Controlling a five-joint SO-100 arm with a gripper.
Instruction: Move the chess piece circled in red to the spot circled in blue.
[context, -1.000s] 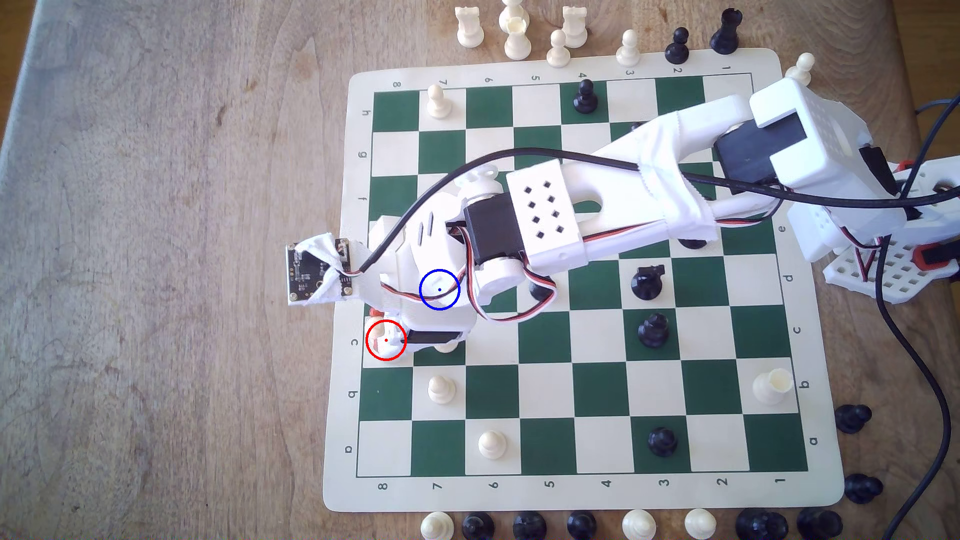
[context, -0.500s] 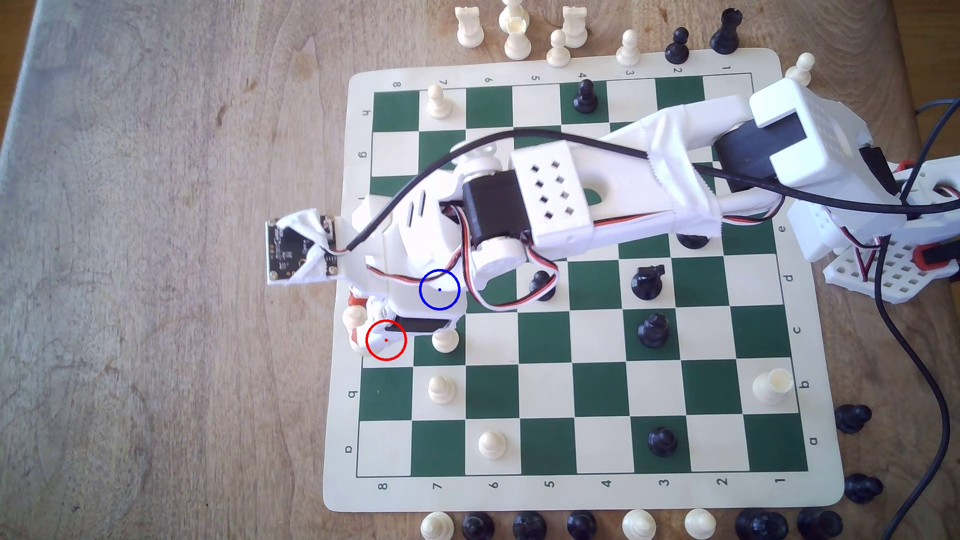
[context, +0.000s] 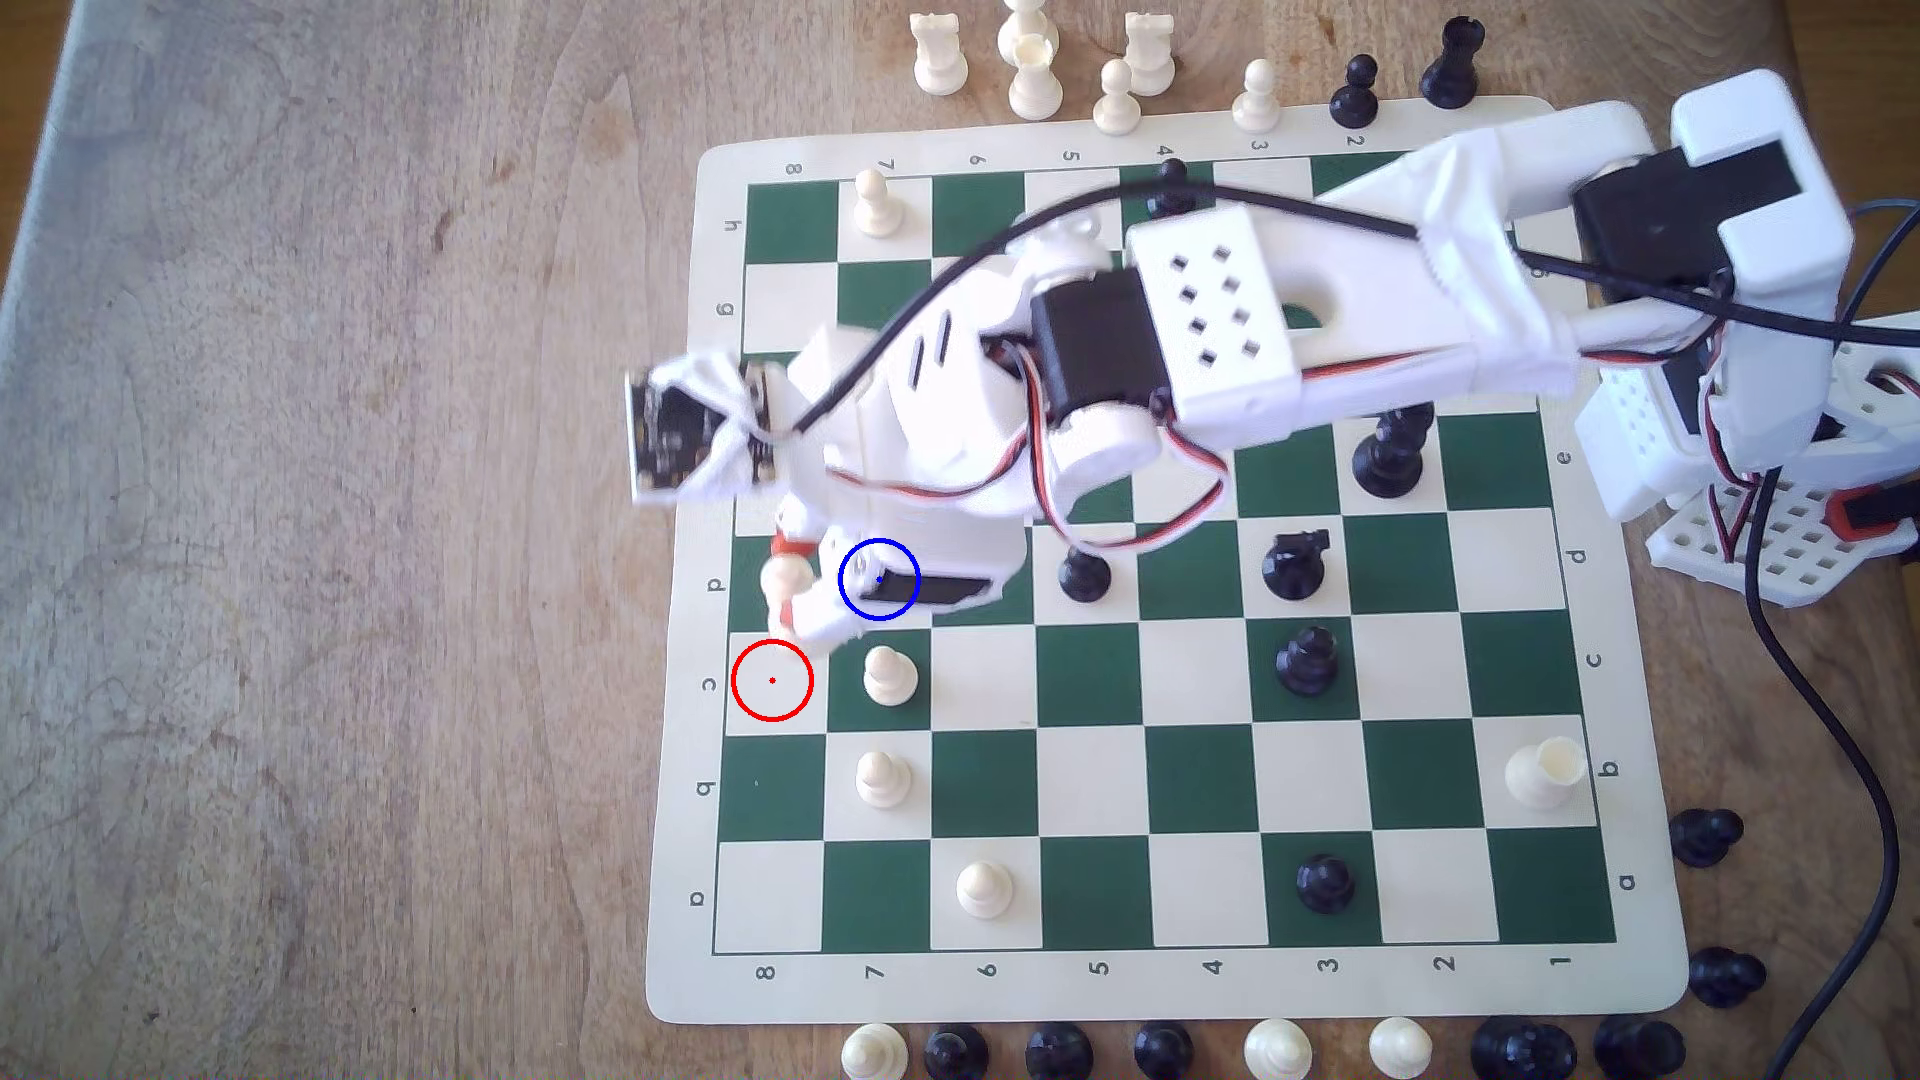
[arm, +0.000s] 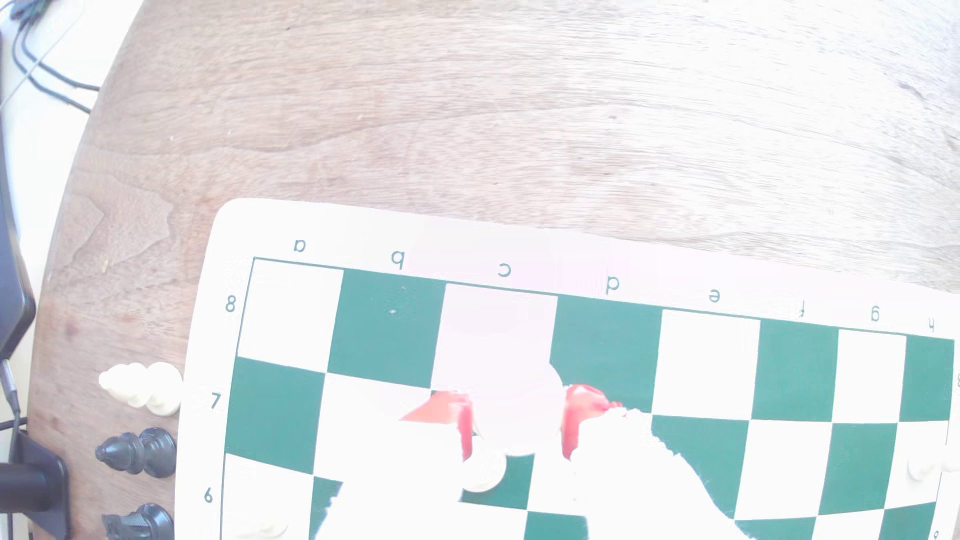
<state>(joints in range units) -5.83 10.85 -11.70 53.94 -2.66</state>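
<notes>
My gripper (context: 787, 585) is shut on the tall cream chessman (context: 785, 577), and orange pads press it from both sides. The piece hangs above the green square at the board's left edge in the exterior view, just left of the blue ring (context: 879, 541). The gripper's body covers the cream square inside that ring. The red ring (context: 772, 641) encloses a bare cream square one row below. In the wrist view the piece (arm: 519, 410) is a washed-out pale shape between the red pads (arm: 571, 423).
A cream pawn (context: 890, 675) stands right of the red ring, with another (context: 883, 779) below it. A black pawn (context: 1084, 574) stands two squares right of the blue ring. Captured pieces line the board's top, bottom and right edges. The arm's cables hang over the board.
The gripper has left the red-ringed square with the cream piece in it, rising and moving up and slightly right in the exterior view. The red-ringed square now shows bare.
</notes>
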